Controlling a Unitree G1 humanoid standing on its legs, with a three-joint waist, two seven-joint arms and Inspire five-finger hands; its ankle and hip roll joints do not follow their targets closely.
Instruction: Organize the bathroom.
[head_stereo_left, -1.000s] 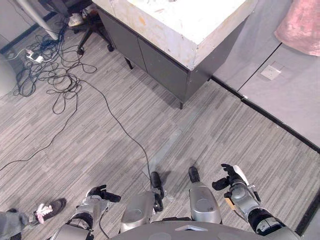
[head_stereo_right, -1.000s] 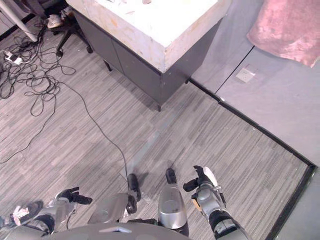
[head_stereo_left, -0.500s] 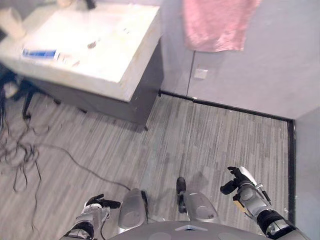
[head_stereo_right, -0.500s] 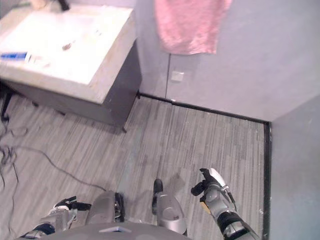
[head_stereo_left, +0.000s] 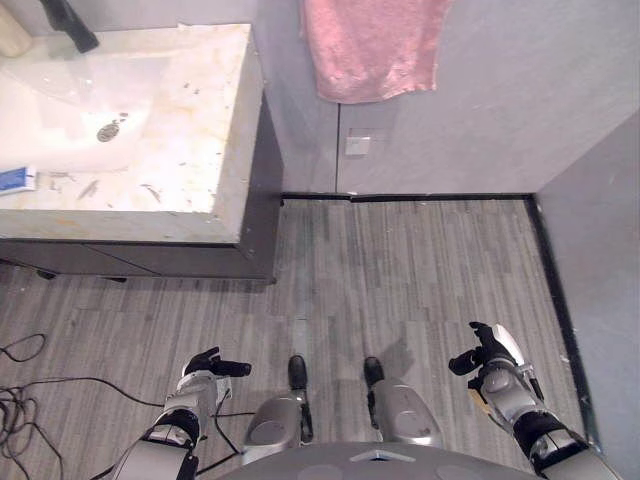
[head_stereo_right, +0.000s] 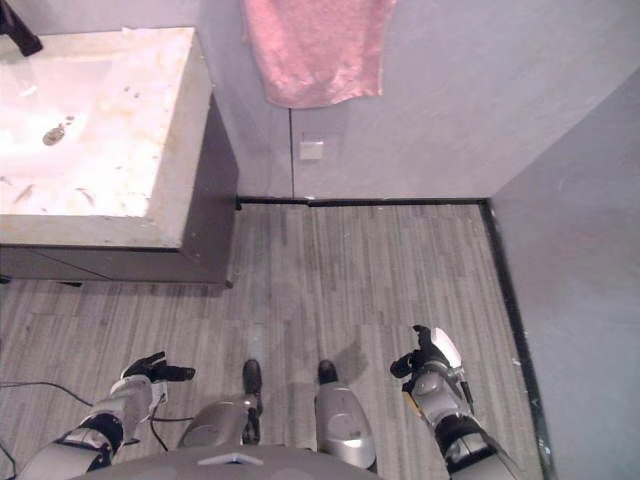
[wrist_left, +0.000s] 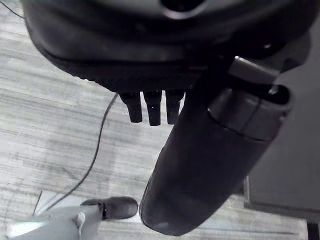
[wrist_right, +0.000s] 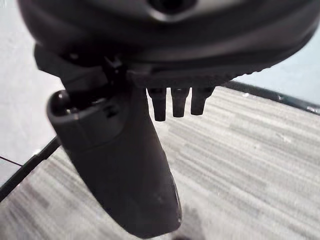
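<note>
Pink towel is being displayed hanging on the wall beside the sink counter, while left hand and right hand are being held low, fingers relaxed, empty.

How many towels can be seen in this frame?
1. A pink towel hangs on the wall to the right of the sink counter, above a white wall plate. Others may hang higher up the wall, out of view.
</note>
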